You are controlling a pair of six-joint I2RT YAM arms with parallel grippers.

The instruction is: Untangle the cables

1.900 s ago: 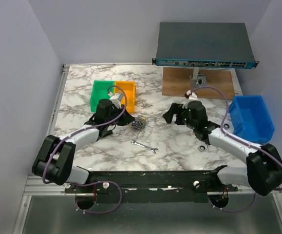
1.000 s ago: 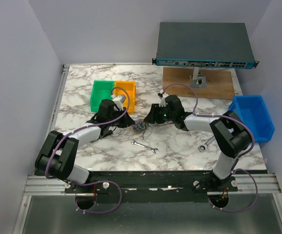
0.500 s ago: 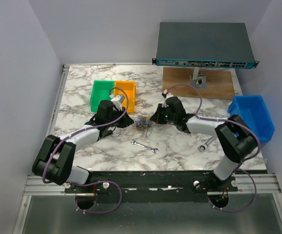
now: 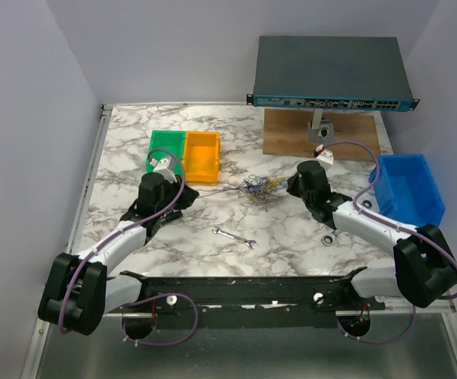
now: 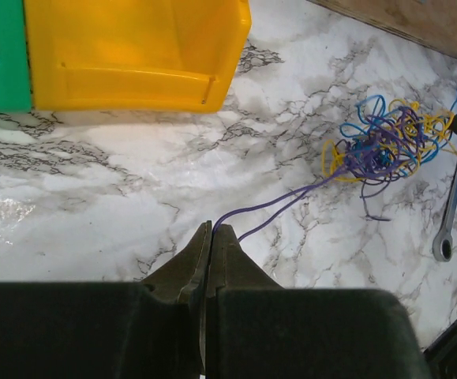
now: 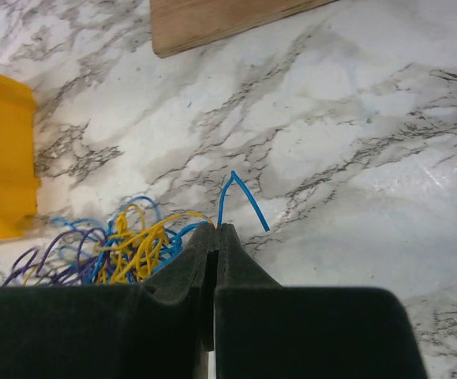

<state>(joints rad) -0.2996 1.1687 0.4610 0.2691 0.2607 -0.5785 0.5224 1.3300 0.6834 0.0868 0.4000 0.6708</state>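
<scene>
My left gripper (image 5: 209, 235) has its jaws pressed together on two thin purple strands (image 5: 279, 207). They run in a nearly straight line across the white marble-patterned tabletop (image 5: 94, 181) to the cables (image 5: 386, 146), a loose knot of hair-fine blue, yellow and purple wires. My right gripper (image 6: 215, 234) is likewise closed, pinching a thin blue wire (image 6: 232, 189) whose free end pokes up past the fingertips in a small peak. The rest of the knot lies just to the left of those fingers in the right wrist view.

From the overhead camera I see the cables (image 4: 260, 188) lying on the table between the two grippers, closer to the right one (image 4: 290, 186). The purple strands reach out leftward to the left one (image 4: 187, 197).

A yellow plastic bin (image 4: 201, 155) and a green plastic bin (image 4: 163, 150) sit side by side behind the left arm. A small silver open-ended wrench (image 4: 234, 237) lies near the front, apart from the knot. A second silver wrench with a ring end (image 4: 332, 234) lies beside the right arm.
</scene>
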